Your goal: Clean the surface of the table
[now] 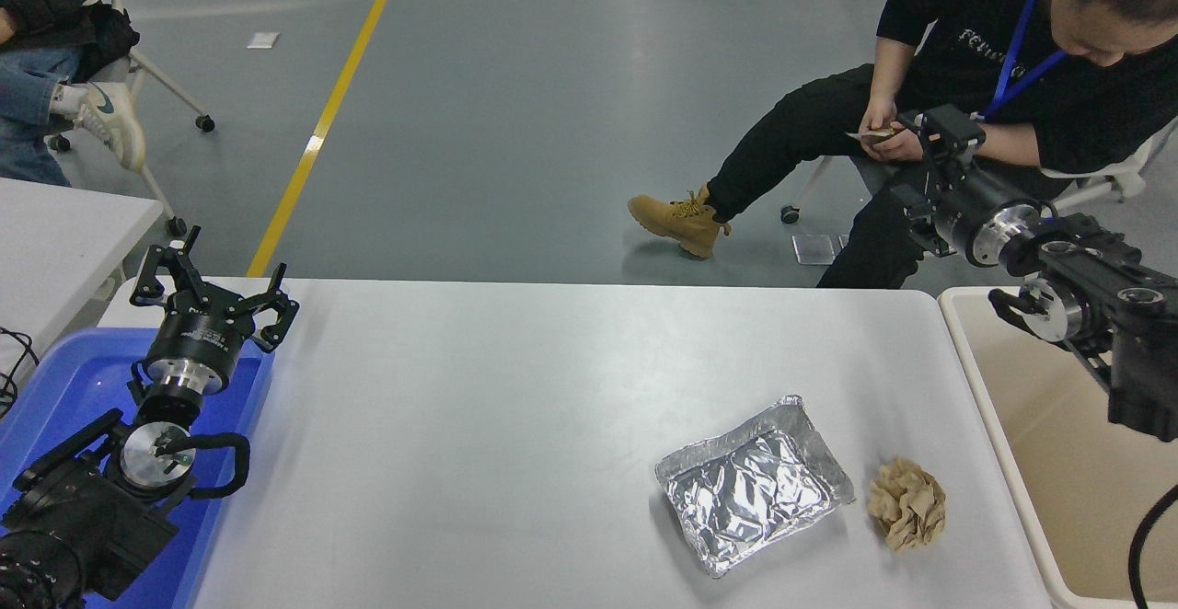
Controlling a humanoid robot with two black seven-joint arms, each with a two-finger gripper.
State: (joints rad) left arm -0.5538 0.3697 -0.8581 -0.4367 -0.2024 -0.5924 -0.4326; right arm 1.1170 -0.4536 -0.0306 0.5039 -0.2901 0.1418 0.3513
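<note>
The white table surface (506,407) fills the middle of the head view. On its right part lie a crumpled silver foil pouch (753,496) and, just right of it, a ball of crumpled brown paper (907,503). My right gripper (929,144) is raised high at the far right, beyond the table's far edge and well away from both items; it shows against dark clothing, so its state is unclear. My left gripper (213,280) is parked at the lower left above a blue bin, open and holding nothing.
A beige bin (1058,462) stands against the table's right edge, under my right arm. The blue bin (64,388) sits at the left edge. A seated person (966,66) at the far right holds a small packet. A smaller white table (64,232) is at left.
</note>
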